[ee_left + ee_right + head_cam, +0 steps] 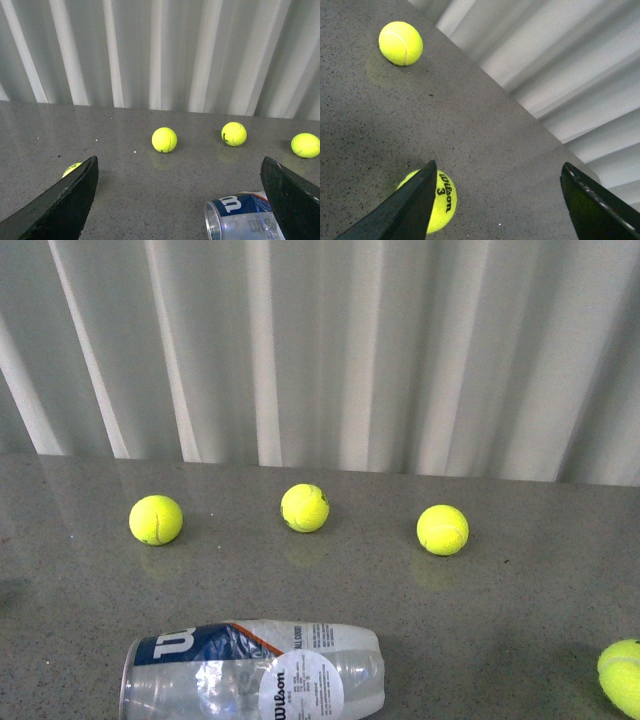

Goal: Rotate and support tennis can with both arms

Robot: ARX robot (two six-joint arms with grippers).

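Note:
The tennis can lies on its side at the table's near edge, clear plastic with a navy Wilson label and a round white sticker, its open metal rim pointing left. In the left wrist view the tennis can shows low down, partly behind one finger. My left gripper is open, hovering above the table with nothing between its fingers. My right gripper is open too, over bare table, with one finger in front of a Wilson 3 ball. Neither arm shows in the front view.
Three yellow tennis balls sit in a row behind the can. Another ball lies at the right edge. One more ball peeks out behind my left finger. A white pleated curtain backs the grey table.

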